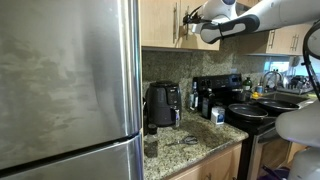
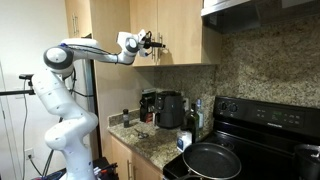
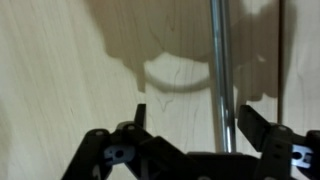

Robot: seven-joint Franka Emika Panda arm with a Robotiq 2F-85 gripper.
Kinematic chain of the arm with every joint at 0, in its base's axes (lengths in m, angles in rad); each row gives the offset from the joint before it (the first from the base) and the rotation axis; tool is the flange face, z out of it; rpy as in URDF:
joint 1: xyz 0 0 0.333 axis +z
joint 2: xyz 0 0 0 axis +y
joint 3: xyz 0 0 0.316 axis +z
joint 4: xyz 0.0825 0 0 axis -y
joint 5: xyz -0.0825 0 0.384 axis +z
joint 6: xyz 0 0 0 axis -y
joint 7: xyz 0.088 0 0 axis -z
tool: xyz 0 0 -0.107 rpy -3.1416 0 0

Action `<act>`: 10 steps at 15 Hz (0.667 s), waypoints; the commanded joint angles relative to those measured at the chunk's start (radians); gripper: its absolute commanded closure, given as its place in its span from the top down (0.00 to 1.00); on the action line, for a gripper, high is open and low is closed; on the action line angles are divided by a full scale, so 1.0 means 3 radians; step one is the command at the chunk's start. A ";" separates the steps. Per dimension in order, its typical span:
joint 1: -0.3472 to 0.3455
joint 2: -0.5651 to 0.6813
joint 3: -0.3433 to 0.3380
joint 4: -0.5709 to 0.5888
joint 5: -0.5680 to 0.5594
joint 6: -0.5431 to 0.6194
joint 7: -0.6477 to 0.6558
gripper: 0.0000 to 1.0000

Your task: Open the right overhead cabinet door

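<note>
Wrist view: door [image 3: 80,60], light-tan wood, standing upright. Its metal bar handle [image 3: 222,70] runs upright between the gripper [image 3: 195,118] jaws, which stand wide apart and hold nothing. Exterior views: kitchen, with the door overhead. Below the door: speckled granite counter [image 2: 150,146], black air fryer [image 2: 171,110]. Beside the door: steel hood [image 2: 250,10]. Left of it: steel fridge [image 1: 70,80].

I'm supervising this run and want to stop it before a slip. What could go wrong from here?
1. In the wrist view the bar handle sits off-centre in the open pincer, nearer one finger, so closing may nudge it or grip poorly.
2. In an exterior view the arm is stretched far out to the right overhead cabinet door; pulling along the door's arc may strain its reach.
</note>
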 commanded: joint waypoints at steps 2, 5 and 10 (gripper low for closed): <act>0.0121 0.0111 -0.0018 0.0005 0.0047 0.0032 -0.0124 0.56; 0.0274 0.0128 -0.0056 -0.0014 0.0059 0.0038 -0.0184 0.35; 0.0483 0.0123 -0.0175 -0.0058 0.0025 0.0038 -0.0308 0.02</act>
